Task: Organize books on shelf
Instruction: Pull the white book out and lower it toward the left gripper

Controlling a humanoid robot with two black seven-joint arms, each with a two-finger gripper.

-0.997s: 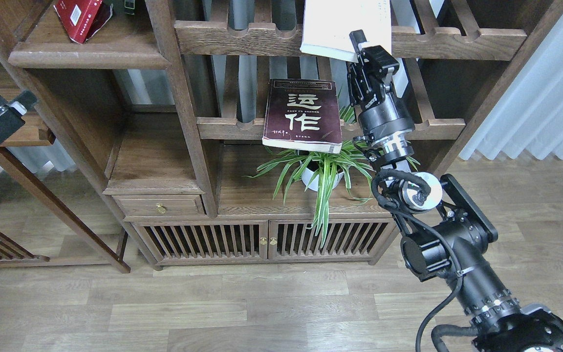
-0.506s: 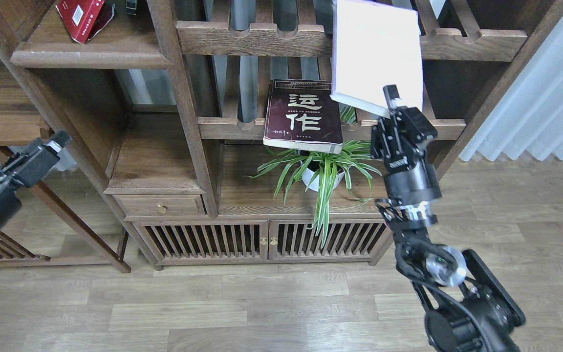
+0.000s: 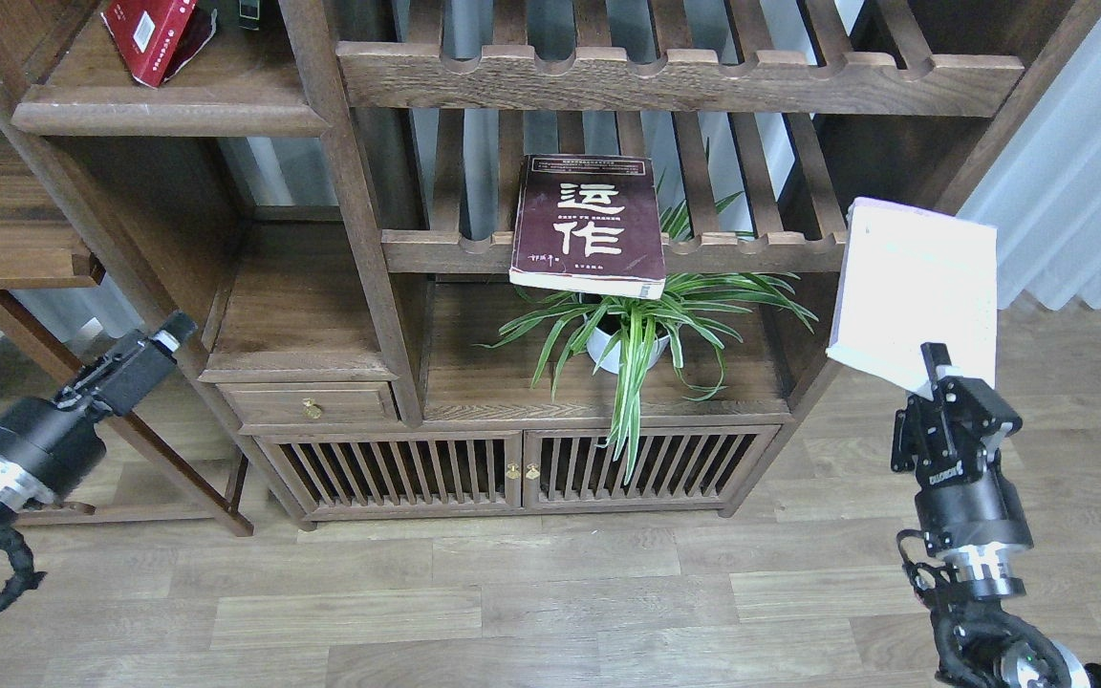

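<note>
My right gripper (image 3: 938, 371) is shut on the near edge of the white-lavender book (image 3: 914, 291) and holds it upright in the air, right of the bookcase and off its racks. The maroon book (image 3: 589, 227) with white characters lies flat on the lower slatted rack (image 3: 751, 253), its front edge overhanging the rail. The red book (image 3: 151, 33) lies on the solid dark-brown shelf (image 3: 168, 115) at top left. My left gripper (image 3: 144, 358) is low at the left, left of the drawer unit; its fingers cannot be told apart.
A potted spider plant (image 3: 629, 334) stands under the maroon book. The upper slatted rack (image 3: 680, 81) holds nothing. A small drawer (image 3: 312, 406) and slatted cabinet doors (image 3: 517, 468) lie below. White curtains (image 3: 1076, 182) hang at right. A wooden side table (image 3: 6, 258) stands at left.
My right gripper has carried the white-lavender book down and to the right, away from the upper rack. My left arm has dropped lower and moved right toward the drawer unit.
</note>
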